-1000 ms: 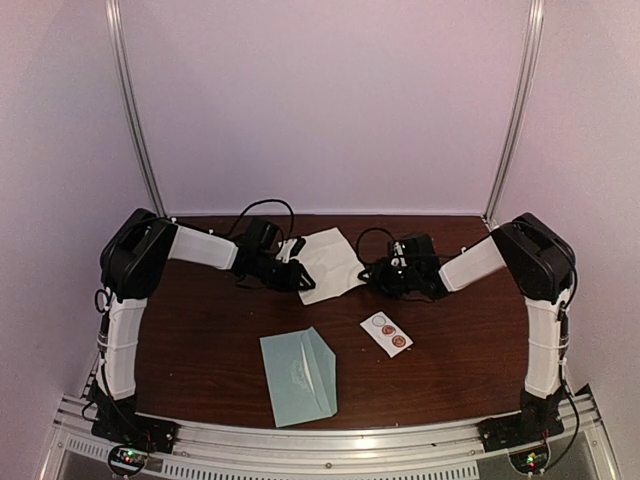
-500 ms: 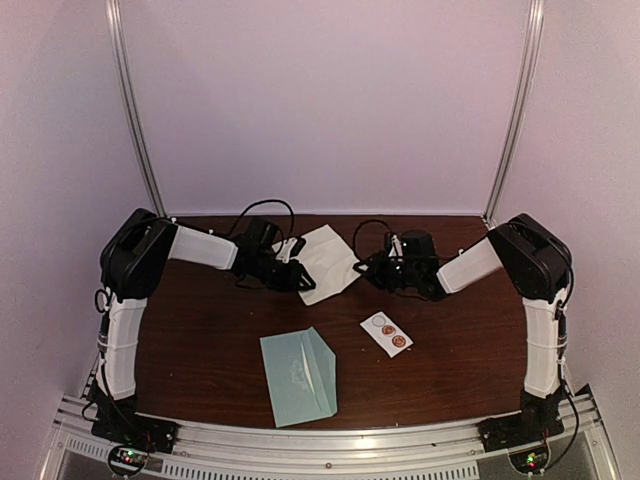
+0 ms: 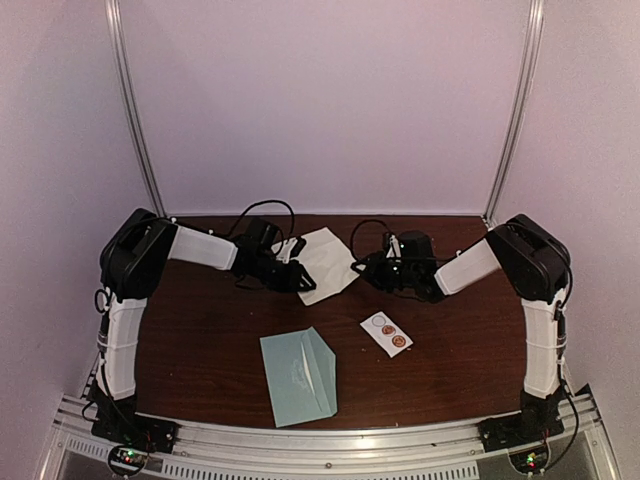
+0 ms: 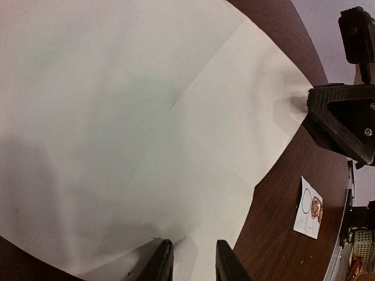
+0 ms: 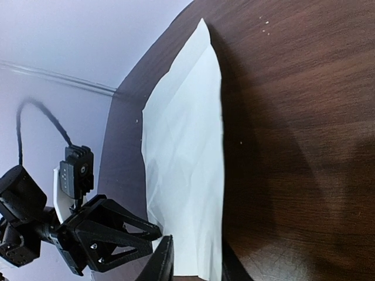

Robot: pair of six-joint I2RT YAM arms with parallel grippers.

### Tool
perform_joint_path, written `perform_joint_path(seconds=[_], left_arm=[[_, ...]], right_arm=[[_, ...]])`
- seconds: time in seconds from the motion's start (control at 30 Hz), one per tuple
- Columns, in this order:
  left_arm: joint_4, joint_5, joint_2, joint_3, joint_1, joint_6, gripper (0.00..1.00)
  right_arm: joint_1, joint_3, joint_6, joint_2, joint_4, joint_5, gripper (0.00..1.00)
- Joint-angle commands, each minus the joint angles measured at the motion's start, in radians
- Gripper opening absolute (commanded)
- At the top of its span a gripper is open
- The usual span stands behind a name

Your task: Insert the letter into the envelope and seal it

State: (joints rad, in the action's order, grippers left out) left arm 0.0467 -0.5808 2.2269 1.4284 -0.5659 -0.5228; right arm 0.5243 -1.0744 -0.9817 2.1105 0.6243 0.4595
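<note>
1. Location of items: the envelope (image 3: 298,376) lies flat at the near centre of the table (image 3: 200,330), flap side up, well apart from both arms. The letter (image 3: 328,260), a creased white sheet, is at the far centre. A sticker strip (image 3: 386,333) lies between them, to the right.
2. Change noted: over the last second the right gripper (image 3: 361,268) has travelled left and still meets the right edge of the letter, where it already was before. The left gripper (image 3: 302,280), the envelope and the sticker strip have not moved.
3. Right jaws: narrowly parted, with a corner of the sheet showing in the gap in the right wrist view. No grip is established.
4. Left jaws: set at the sheet's left edge with a slim gap; whether they pinch the paper cannot be told.
5. Assessment: both arms now flank the letter, most likely preparing a two-sided hold or fold. Insertion and sealing are not yet begun; the task is at an early stage.
</note>
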Motion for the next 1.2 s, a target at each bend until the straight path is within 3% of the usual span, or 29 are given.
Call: perform_joint_path(seconds=[0.0, 0.1, 0.2, 0.4, 0.5, 0.7, 0.83, 1.0, 1.17], left_arm=[[-0.04, -0.013, -0.039, -0.015, -0.006, -0.01, 0.27], [-0.054, -0.017, -0.046, -0.022, -0.006, -0.01, 0.28], [-0.093, -0.016, -0.072, -0.044, -0.008, -0.014, 0.32], [-0.09, 0.073, -0.243, -0.076, -0.003, 0.036, 0.53], [-0.081, 0.087, -0.363, -0.091, 0.019, 0.037, 0.62], [-0.027, 0.075, -0.541, -0.076, 0.037, 0.078, 0.74], [0.004, -0.032, -0.608, -0.073, 0.037, 0.107, 0.77], [-0.082, -0.122, -0.687, -0.193, 0.037, 0.142, 0.79], [-0.093, -0.229, -0.683, -0.211, 0.035, 0.154, 0.79]], right_arm=[[0.008, -0.031, 0.004, 0.017, 0.023, -0.048, 0.15], [0.008, -0.04, 0.007, 0.017, 0.028, -0.058, 0.0], [0.008, -0.047, 0.03, 0.002, 0.032, -0.051, 0.0], [0.002, 0.007, 0.143, -0.181, -0.032, -0.086, 0.0], [-0.005, 0.003, 0.259, -0.288, -0.158, -0.059, 0.0], [-0.012, -0.088, 0.503, -0.479, -0.574, -0.003, 0.0], [-0.009, -0.112, 0.587, -0.61, -0.714, 0.139, 0.0], [0.014, -0.087, 0.581, -0.735, -0.702, 0.394, 0.0], [0.071, -0.096, 0.588, -0.796, -0.733, 0.497, 0.0]])
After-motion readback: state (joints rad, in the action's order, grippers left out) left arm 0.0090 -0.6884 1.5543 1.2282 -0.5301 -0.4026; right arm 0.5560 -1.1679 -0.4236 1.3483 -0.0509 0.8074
